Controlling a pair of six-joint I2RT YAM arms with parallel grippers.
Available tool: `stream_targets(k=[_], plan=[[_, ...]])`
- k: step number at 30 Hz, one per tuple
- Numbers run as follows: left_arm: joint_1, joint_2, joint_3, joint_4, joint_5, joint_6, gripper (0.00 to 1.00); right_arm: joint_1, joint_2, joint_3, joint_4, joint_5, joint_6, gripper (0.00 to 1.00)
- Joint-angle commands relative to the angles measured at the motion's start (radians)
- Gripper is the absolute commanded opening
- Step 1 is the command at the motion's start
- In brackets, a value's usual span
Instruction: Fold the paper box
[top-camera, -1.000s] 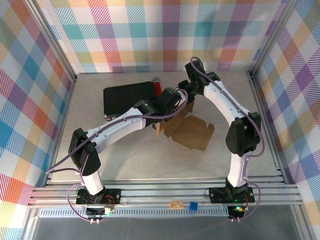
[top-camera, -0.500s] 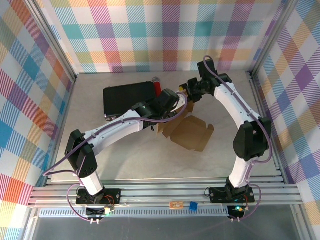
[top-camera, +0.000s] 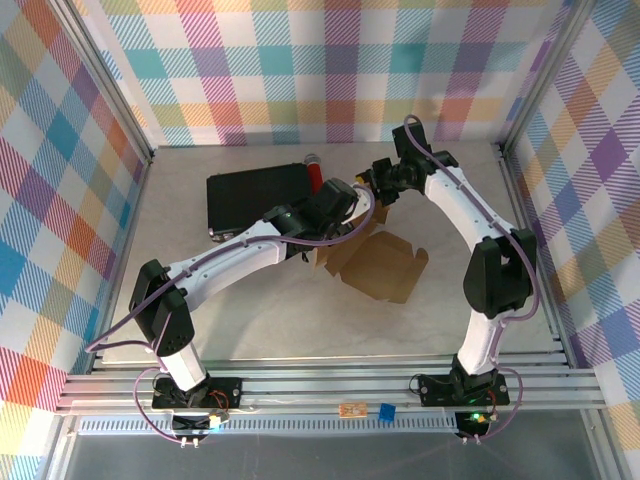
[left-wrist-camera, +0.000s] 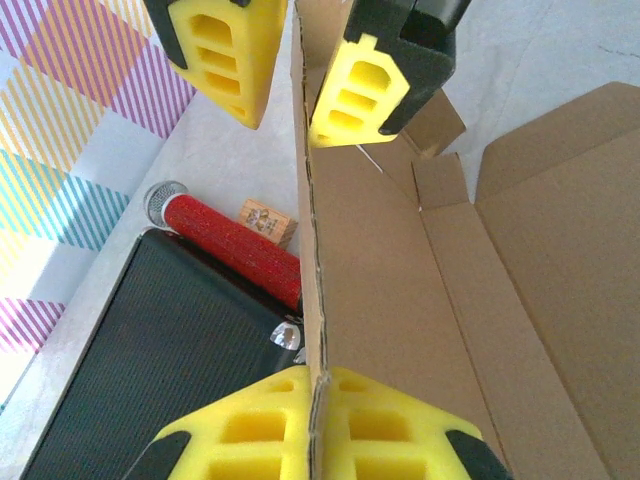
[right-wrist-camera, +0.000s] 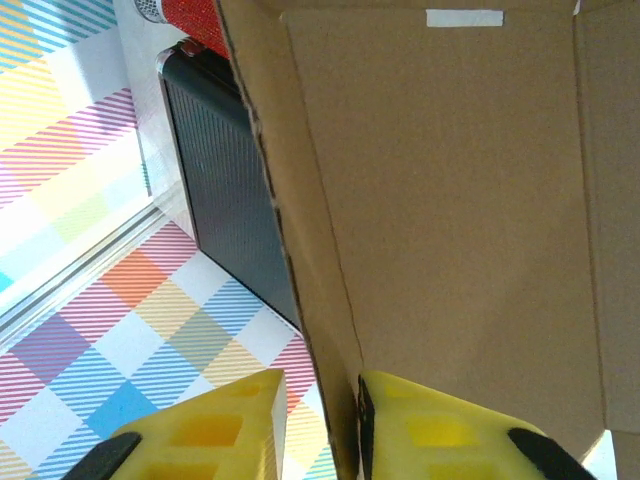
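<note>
The plain brown corrugated cardboard box (top-camera: 385, 265) lies near the middle of the pale grey table (top-camera: 260, 320), only half formed. Its base panel and loose flaps rest flat, while the long wall on the side nearest the arms' grippers stands upright.

We see the left gripper (left-wrist-camera: 318, 400) clenched on that wall's top edge, its yellow foam pads pressed against both faces of the cardboard. Further along the same edge the right gripper (right-wrist-camera: 318, 395) straddles the wall. One of its yellow pads sits against the face that looks into the box, and the other stands off the outer face with a gap, so we read these jaws as released rather than grasping.

Just beyond the raised wall lies a black rectangular case (top-camera: 255, 195). A small red cylinder with a metal cap (left-wrist-camera: 235, 245) lies along the case's edge, between case and box. A little tan block (left-wrist-camera: 265, 218) sits beside the cylinder. Bright plaid panels (top-camera: 330, 70) wall the table.
</note>
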Motion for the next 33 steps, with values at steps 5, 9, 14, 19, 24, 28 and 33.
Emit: stream_targets(k=[5, 9, 14, 19, 24, 28, 33], plan=[[0.001, -0.043, -0.017, 0.022, 0.007, 0.011, 0.0, -0.005, 0.007, -0.034, 0.038, -0.014, 0.037, 0.15], [0.025, -0.054, 0.019, -0.002, 0.004, -0.087, 0.24, 0.001, -0.018, -0.085, 0.078, 0.006, 0.08, 0.0], [0.218, -0.158, 0.097, -0.07, 0.271, -0.645, 0.65, 0.062, -0.167, -0.388, 0.441, 0.179, 0.333, 0.0], [0.404, -0.255, -0.019, 0.033, 0.6, -1.262, 0.59, 0.141, -0.218, -0.478, 0.628, 0.405, 0.46, 0.0], [0.424, -0.248, -0.085, 0.178, 0.741, -1.681, 0.5, 0.187, -0.18, -0.431, 0.643, 0.449, 0.479, 0.0], [0.422, -0.207, -0.026, 0.15, 0.74, -1.76, 0.5, 0.198, -0.161, -0.422, 0.644, 0.462, 0.487, 0.0], [0.406, -0.195, -0.024, 0.064, 0.742, -1.857, 0.49, 0.199, -0.155, -0.411, 0.639, 0.483, 0.484, 0.0]])
